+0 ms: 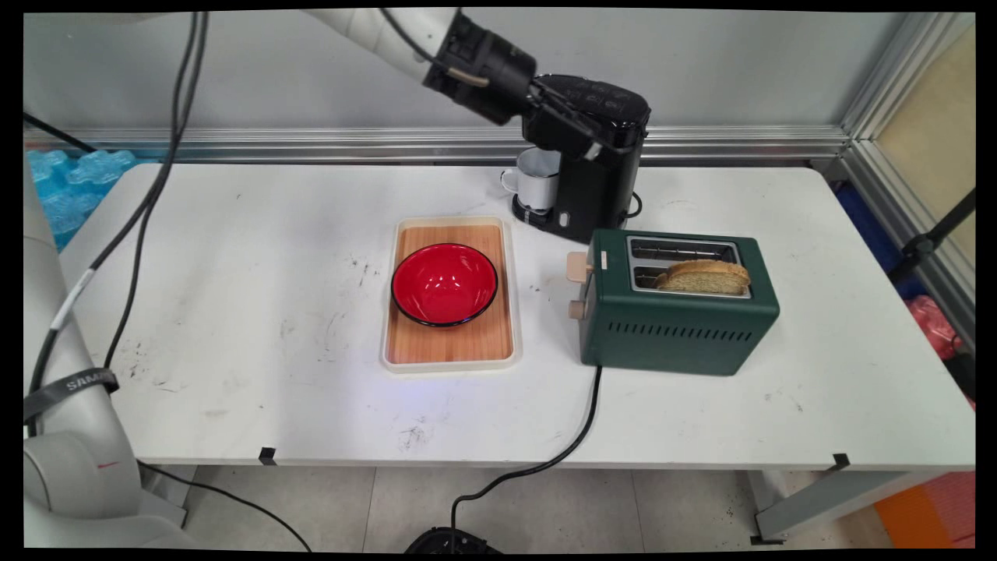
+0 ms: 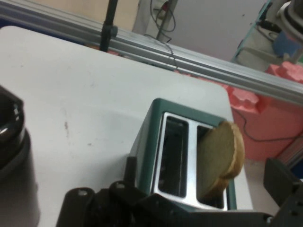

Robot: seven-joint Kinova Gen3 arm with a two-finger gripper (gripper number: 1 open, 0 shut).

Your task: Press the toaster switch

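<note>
A: What lies on the desk (image 1: pixel 234 312), if we go from the left edge to the right edge?

B: First comes a wooden tray (image 1: pixel 450 352) with a pale rim, near the middle of the desk. A red bowl (image 1: pixel 444 282) sits in it, toward the far half of the tray. To the right, near the far edge, stands a black coffee maker (image 1: pixel 596 183) with a white mug (image 1: pixel 536 179) under its spout. Then comes a green toaster (image 1: pixel 678 327), closer to the near edge, with its black cord (image 1: pixel 572 436) going over the near edge to the floor.

A: And the tool?

B: The tool (image 1: pixel 572 125) hangs high, in front of the top of the coffee maker. It carries nothing that I can see. Whether its fingers stand wide or narrow, I cannot tell.

A: What is in the toaster?

B: A slice of toast (image 1: pixel 705 276) stands up in the slot nearer to the near edge; the far slot is empty. The slice's long axis runs along the slot, left to right on the desk.

A: Which way is the slice from the tool?

B: Lower, to the right and toward the near edge. In the hand view the toast (image 2: pixel 221 158) is just ahead of the tool, with the toaster (image 2: pixel 147 146) below it.
</note>
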